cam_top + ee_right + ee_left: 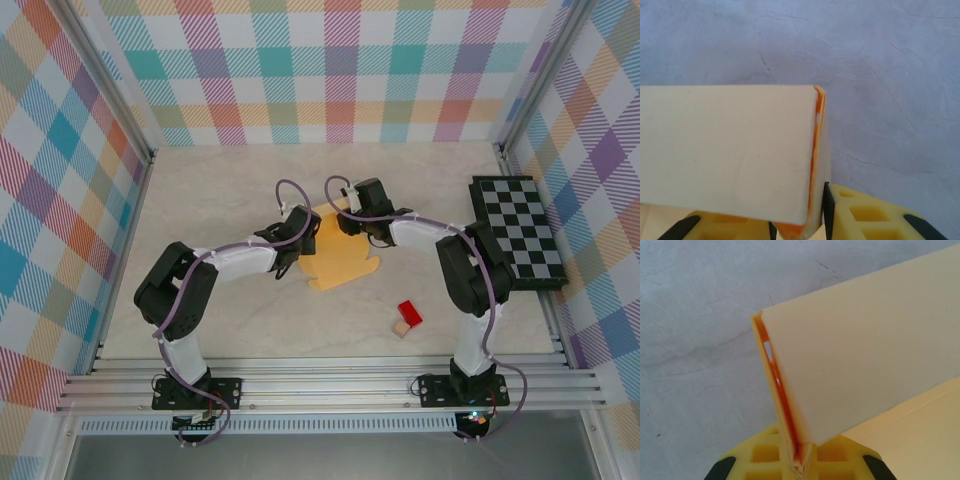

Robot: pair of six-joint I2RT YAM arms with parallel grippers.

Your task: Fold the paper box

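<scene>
The paper box [340, 262] is a pale orange-yellow cardboard sheet lying flat mid-table, with its far edge folded up into a doubled wall. My left gripper [296, 236] is at the left end of that wall and my right gripper [362, 226] is at the right end. In the left wrist view the yellow fingers [765, 455] are pressed together on the folded edge of the paper box [865, 355], so the left gripper [802, 464] is shut on it. In the right wrist view the doubled wall of the paper box [730, 150] sits between the black pads, and the right gripper [800, 231] is still closing on both faces.
A small red block with a tan cube [407, 318] lies near the right arm's base. A black-and-white checkered board [520, 235] leans at the right wall. Plaid walls enclose the table on three sides, and an aluminium rail [330, 385] runs along the near edge.
</scene>
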